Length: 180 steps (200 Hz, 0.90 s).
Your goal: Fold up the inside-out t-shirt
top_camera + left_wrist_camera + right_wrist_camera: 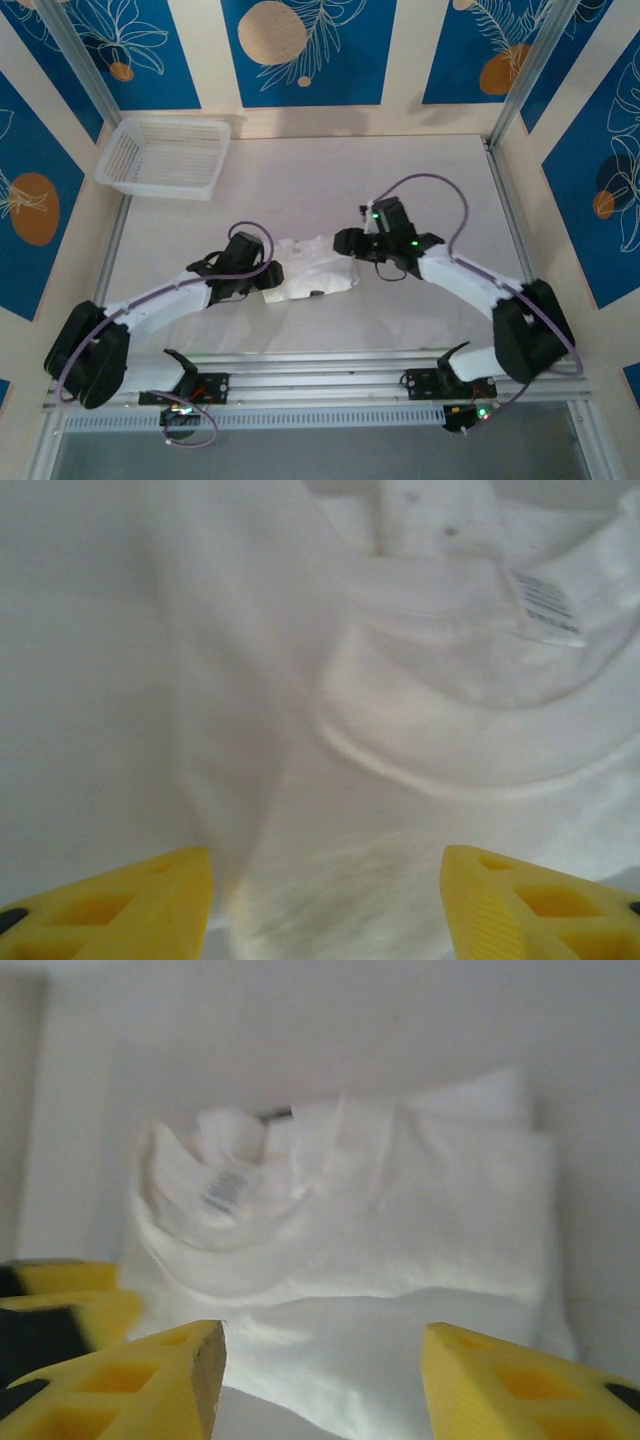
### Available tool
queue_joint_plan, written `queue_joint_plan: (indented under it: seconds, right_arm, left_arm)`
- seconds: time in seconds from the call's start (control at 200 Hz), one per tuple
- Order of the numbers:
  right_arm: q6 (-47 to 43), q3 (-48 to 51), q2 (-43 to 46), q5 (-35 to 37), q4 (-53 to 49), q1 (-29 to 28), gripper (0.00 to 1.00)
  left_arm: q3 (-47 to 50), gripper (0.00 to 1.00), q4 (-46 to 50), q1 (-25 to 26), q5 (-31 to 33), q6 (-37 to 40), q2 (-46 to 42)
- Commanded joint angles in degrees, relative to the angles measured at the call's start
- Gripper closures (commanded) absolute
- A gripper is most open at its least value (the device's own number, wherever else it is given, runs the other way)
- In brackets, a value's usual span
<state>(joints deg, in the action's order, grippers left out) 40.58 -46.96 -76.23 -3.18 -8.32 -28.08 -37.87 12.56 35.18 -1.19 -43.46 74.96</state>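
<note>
**Item 1: inside-out t-shirt** [311, 275]. White, thin, wrinkled cloth, gathered into a compact layered bundle. It lies on the middle of the white table [300, 190], directly between the 2 grippers. The right wrist view shows stacked layers with a fairly square right edge and a looser, rounded collar end at the left. The printed tag [225, 1189] faces up inside the collar, which fits a garment turned inside out. The left wrist view looks down on the ribbed collar [450, 765] from close by.

**Item 2: left gripper** [325, 908]. Yellow fingers stand well apart, low over the collar end of the bundle, with cloth lying flat beneath the gap. Nothing is clamped. Its place at the shirt's left end suits pressing or taking that edge.

**Item 3: right gripper** [322, 1380]. Yellow fingers likewise apart, poised above the bundle's far right corner and holding nothing. It faces the left gripper across the shirt, so each arm serves 1 end.

**Item 4: white mesh basket** [165, 156]. It sits at the far left corner of the table, well apart from the shirt.

**Status, as judged:** the fold looks largely made. The collar end is untidy, so a final tuck or smoothing may be needed.
</note>
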Motion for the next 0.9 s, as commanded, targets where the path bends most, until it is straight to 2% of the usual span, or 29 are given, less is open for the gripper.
queue_joint_plan:
  seconds: [0.0, 0.075, 0.145, 0.23, 0.335, 0.43, 0.545, 0.6, 0.655, 0.74, 0.895]
  right_arm:
    - [8.76, 4.45, 5.98, -0.27, -4.59, 5.2, 0.45]
    - [14.97, 7.17, 10.4, 0.97, -7.59, 9.28, 0.47]
    - [19.05, 9.16, 14.38, 3.02, -10.92, 12.98, 0.48]
    - [21.82, 9.49, 18.0, 5.62, -17.32, 17.42, 0.46]
    - [21.87, 9.17, 19.57, 0.97, -23.4, 25.36, 0.44]
    - [20.61, 9.92, 20.29, -1.95, -26.67, 32.16, 0.42]
    - [18.65, 10.74, 20.36, -5.7, -26.39, 39.34, 0.41]
    - [18.16, 10.63, 19.62, -7.0, -25.15, 41.42, 0.41]
    - [17.54, 10.0, 18.05, -8.33, -23.39, 42.54, 0.41]
    - [16.49, 8.71, 13.74, -8.66, -20.69, 42.63, 0.4]
    - [18.46, 8.52, 2.33, -12.25, -11.27, 42.11, 0.38]
  left_arm:
    - [-0.23, 0.4, -14.34, 1.27, -11.21, -3.64, 7.54]
    - [-4.22, 0.42, -19.79, 4.05, -11.82, -5.48, 14.99]
    - [-12.38, 0.44, -20.88, 7.67, -11.81, -5.66, 22.81]
    - [-23.15, 0.44, -21.88, 12.58, -8.69, -6.81, 32.51]
    - [-37.65, 0.44, -22.73, 16.65, -5.99, -8.81, 45.87]
    - [-51.59, 0.41, -24.16, 18.27, -7.17, -9.95, 56.92]
    - [-67.12, 0.35, -19.49, 19.58, -6.03, -5.72, 65.0]
    - [-69.68, 0.31, -17.8, 19.32, -4.66, -3.35, 65.01]
    - [-67.23, 0.26, -18.71, 18.46, -3.33, -1.57, 61.81]
    - [-57.55, 0.16, -22.76, 16.58, -2.13, 0.76, 52.64]
    - [-37.89, 0.13, -23.13, 13.39, 2.42, 9.97, 30.41]
